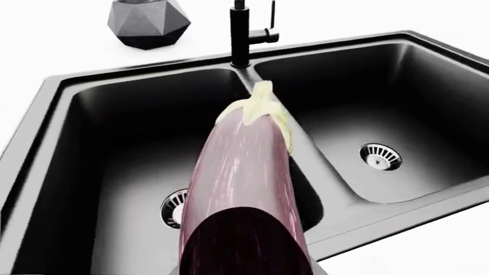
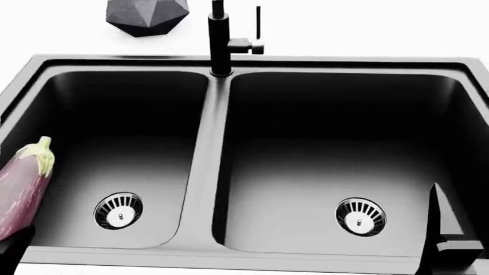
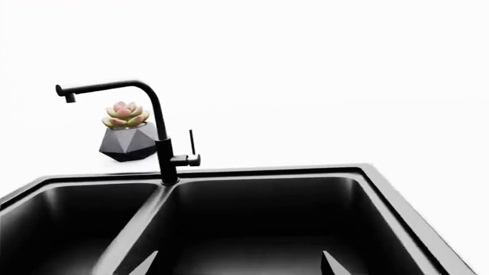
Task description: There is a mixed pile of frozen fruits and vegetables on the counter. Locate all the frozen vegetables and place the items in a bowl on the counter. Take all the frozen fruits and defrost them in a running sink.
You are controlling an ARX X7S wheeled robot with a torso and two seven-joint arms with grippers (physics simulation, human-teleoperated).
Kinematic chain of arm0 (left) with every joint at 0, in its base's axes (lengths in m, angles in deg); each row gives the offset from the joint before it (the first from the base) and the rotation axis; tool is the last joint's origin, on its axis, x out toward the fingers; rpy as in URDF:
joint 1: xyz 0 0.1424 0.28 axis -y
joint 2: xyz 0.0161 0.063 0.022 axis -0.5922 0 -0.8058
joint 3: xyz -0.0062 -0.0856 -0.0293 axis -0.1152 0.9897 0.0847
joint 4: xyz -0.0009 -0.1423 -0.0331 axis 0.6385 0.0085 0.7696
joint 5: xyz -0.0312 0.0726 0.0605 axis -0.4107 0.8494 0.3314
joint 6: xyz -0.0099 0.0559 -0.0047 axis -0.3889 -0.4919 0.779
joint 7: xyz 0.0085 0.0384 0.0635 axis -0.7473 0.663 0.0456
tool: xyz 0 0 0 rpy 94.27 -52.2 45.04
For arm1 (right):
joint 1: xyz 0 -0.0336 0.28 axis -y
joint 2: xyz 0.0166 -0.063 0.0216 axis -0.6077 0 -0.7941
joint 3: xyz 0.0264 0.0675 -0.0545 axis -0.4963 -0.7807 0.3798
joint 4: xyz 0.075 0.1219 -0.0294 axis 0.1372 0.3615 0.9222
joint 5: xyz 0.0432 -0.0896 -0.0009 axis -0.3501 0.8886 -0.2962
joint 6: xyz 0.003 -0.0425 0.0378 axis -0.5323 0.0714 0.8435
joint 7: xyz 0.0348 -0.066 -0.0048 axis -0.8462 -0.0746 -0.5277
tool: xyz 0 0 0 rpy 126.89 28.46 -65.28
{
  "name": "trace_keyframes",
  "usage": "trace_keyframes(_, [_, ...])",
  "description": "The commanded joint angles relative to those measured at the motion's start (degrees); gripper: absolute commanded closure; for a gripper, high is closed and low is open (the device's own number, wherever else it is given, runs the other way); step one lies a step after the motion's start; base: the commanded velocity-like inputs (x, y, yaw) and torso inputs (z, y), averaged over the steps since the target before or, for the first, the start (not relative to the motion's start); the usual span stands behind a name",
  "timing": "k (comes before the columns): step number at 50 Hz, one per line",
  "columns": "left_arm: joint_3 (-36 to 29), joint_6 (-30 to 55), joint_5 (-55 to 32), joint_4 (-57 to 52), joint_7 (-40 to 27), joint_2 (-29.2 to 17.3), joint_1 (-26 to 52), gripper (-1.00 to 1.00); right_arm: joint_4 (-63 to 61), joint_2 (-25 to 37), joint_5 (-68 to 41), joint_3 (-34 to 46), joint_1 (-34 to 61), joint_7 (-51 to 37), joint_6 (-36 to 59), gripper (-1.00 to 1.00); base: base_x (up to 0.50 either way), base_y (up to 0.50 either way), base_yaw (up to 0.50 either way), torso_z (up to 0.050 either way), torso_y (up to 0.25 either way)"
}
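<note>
A purple, white-streaked eggplant (image 1: 240,177) with a pale green cap hangs over the left basin of the dark double sink (image 1: 114,114), cap pointing toward the black faucet (image 1: 240,34). My left gripper (image 2: 9,249) is shut on its dark rear end at the head view's left edge; the fruit's bulk hides the fingers in the left wrist view. My right gripper (image 3: 239,263) stands open over the right basin (image 2: 344,160), nothing between its fingertips (image 3: 149,262). No water shows at the spout. The bowl and the frozen fruits are out of view.
A dark faceted plant pot (image 3: 128,143) with a pink-green succulent stands on the white counter (image 2: 344,28) behind the left basin. Each basin has a round steel strainer drain (image 2: 118,210). The faucet's lever (image 2: 258,23) stands upright beside its column.
</note>
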Motion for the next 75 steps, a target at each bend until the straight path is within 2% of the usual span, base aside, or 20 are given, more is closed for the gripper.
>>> trace_keyframes(1, [0.45,-0.77,0.12,-0.21,-0.17,0.04,-0.89,1.0,0.03,-0.03,0.27,0.34,-0.06,0.07,-0.12,-1.0,0.0,-0.5,0.0,0.0,0.0])
trace_keyframes(31, [-0.32,-0.38,-1.19,-0.25,-0.29,-0.94,0.84,1.0,-0.33,2.65,-1.58,0.13,1.06,-1.67,0.22,-1.0,0.0,-0.5,0.0,0.0,0.0])
trace_keyframes(37, [-2.13,-0.01,-1.56,-0.09,-1.43,0.02,2.76,1.0,-0.3,2.75,-1.46,0.48,1.26,-1.8,0.18,-1.0,0.0,-0.5,0.0,0.0,0.0])
trace_keyframes(44, [-0.94,-0.31,-1.21,-0.08,-0.25,-0.78,1.38,1.0,-0.31,3.13,-1.44,0.88,1.38,-1.88,0.31,-1.0,0.0,-0.5,0.0,0.0,0.0])
trace_keyframes(57, [-3.27,0.09,-2.5,0.26,-2.03,0.22,4.58,1.0,-0.24,3.72,-1.76,0.73,1.46,-2.15,0.33,-1.0,0.0,-0.5,0.0,0.0,0.001])
trace_keyframes(75, [-2.41,-0.35,-2.7,0.07,-1.44,-0.57,4.01,1.0,0.5,3.22,-2.84,0.94,1.52,-2.88,-0.05,-1.0,0.0,-0.5,0.0,0.0,0.0])
